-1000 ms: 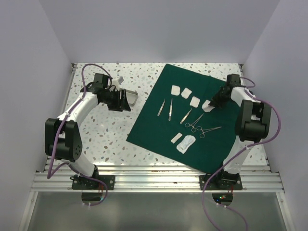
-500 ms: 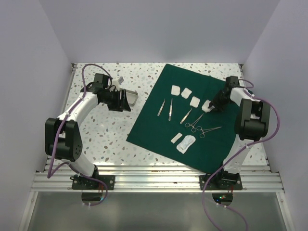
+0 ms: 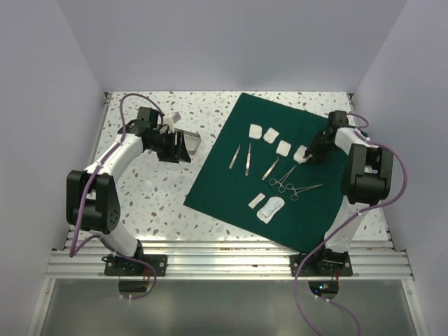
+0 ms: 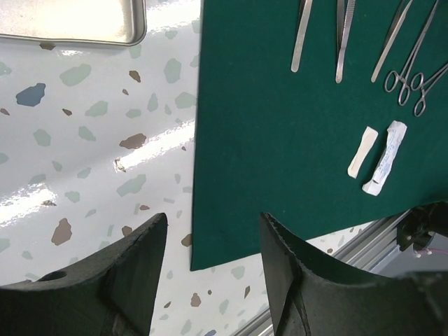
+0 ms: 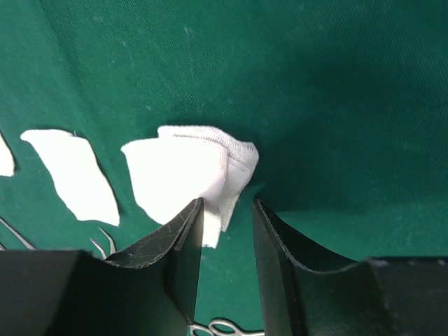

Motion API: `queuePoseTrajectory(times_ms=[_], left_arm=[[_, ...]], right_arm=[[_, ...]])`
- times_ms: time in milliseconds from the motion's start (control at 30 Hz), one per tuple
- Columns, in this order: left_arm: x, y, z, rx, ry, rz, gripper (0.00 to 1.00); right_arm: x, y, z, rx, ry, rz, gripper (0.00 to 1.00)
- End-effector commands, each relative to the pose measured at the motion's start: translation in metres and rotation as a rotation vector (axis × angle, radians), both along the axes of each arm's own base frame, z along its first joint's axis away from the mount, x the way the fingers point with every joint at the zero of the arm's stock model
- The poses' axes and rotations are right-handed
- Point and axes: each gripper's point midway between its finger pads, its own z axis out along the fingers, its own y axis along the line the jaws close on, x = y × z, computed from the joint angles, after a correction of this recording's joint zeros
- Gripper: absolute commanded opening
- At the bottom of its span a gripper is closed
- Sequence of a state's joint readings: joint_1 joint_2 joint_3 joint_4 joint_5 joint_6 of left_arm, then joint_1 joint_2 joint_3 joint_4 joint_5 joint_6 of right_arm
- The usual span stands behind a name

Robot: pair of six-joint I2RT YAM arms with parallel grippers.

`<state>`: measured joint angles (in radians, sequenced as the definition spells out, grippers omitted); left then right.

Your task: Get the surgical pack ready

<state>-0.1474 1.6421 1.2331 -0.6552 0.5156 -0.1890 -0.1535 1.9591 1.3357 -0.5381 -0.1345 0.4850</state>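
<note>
1. Since a second ago the right gripper (image 5: 227, 204) has loosened; its jaws stand narrowly apart at a corner of the gauze pad (image 5: 183, 168).
2. I see the surgical pack (image 3: 225, 187) spread on the table (image 3: 154, 199).
3. The left gripper (image 4: 213, 227) hangs wide, the metal tray (image 4: 70, 19) nearby.

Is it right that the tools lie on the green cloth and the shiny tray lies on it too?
No. The shiny tray sits on the speckled table, left of the green cloth, not on it. The tools do lie on the cloth. The top view shows it.
</note>
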Motion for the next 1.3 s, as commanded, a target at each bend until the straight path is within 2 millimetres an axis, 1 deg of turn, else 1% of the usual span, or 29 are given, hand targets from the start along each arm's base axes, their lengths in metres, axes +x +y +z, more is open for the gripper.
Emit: queuePoseTrajectory(times_ms=[0, 267, 400, 600, 633, 667, 700, 733, 767, 800, 833, 867, 933, 967, 1033, 1133, 1267], left_arm=[[0.003, -0.005, 0.011, -0.013, -0.031, -0.036, 0.59], [0.004, -0.005, 0.009, -0.014, -0.024, -0.035, 0.59], [0.004, -0.004, 0.008, -0.011, -0.02, -0.034, 0.59], [0.003, -0.005, 0.008, -0.013, -0.016, -0.035, 0.59], [0.003, -0.005, 0.007, -0.012, -0.015, -0.034, 0.58], [0.002, -0.005, 0.007, -0.012, -0.015, -0.034, 0.58], [0.002, -0.005, 0.008, -0.012, -0.018, -0.034, 0.59], [0.002, -0.005, 0.008, -0.012, -0.017, -0.034, 0.58], [0.002, -0.005, 0.007, -0.013, -0.016, -0.035, 0.58], [0.002, -0.005, 0.008, -0.017, -0.015, -0.035, 0.59], [0.001, -0.005, 0.007, -0.018, -0.015, -0.036, 0.59], [0.002, -0.006, 0.008, -0.02, -0.018, -0.037, 0.59], [0.002, -0.006, 0.008, -0.02, -0.015, -0.036, 0.59], [0.002, -0.006, 0.008, -0.023, -0.016, -0.036, 0.58], [0.001, -0.007, 0.007, -0.027, -0.012, -0.035, 0.58], [0.001, -0.008, 0.006, -0.034, -0.009, -0.034, 0.58], [0.0, -0.009, 0.007, -0.043, -0.01, -0.034, 0.58]], right_arm=[[0.019, -0.003, 0.006, -0.006, -0.068, 0.023, 0.37], [0.027, -0.006, 0.0, -0.004, -0.074, 0.02, 0.36], [0.03, -0.005, -0.004, 0.012, -0.079, 0.014, 0.33], [0.03, -0.002, -0.009, 0.031, -0.071, 0.009, 0.22], [0.03, -0.002, -0.007, 0.028, -0.072, 0.011, 0.2], [0.03, -0.004, -0.005, 0.023, -0.075, 0.007, 0.15], [0.029, -0.004, -0.003, 0.019, -0.075, 0.012, 0.13], [0.03, -0.004, 0.001, 0.016, -0.082, 0.015, 0.11], [0.03, -0.004, 0.005, 0.015, -0.083, 0.017, 0.06], [0.03, -0.004, 0.008, 0.015, -0.088, 0.023, 0.03], [0.034, -0.004, 0.015, 0.017, -0.101, 0.028, 0.0], [0.034, -0.003, 0.023, 0.019, -0.11, 0.032, 0.0], [0.041, 0.006, 0.04, 0.062, -0.157, 0.058, 0.0], [0.043, 0.011, 0.048, 0.087, -0.176, 0.059, 0.0], [0.049, 0.025, 0.068, 0.148, -0.227, 0.085, 0.0], [0.054, 0.043, 0.086, 0.195, -0.255, 0.107, 0.0], [0.063, 0.066, 0.097, 0.256, -0.286, 0.126, 0.0]])
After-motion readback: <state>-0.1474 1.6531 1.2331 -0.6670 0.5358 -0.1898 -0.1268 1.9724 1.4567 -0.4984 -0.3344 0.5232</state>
